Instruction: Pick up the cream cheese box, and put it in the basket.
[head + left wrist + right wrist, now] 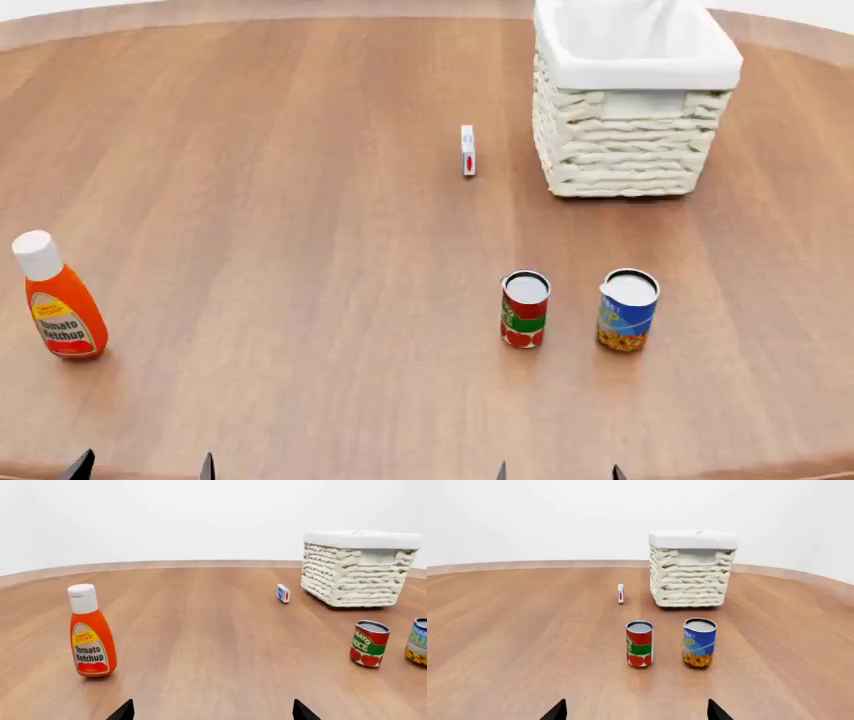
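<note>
grippers — only fingertips in frame

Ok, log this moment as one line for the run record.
stage: pre-reach | cream cheese box: on edge on table, beside basket, apart | left tool: open, empty | right tool: open, empty

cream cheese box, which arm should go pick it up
Right, probably. The cream cheese box stands on edge beside the basket, nearer the right tool than the left tool; both are open.
</note>
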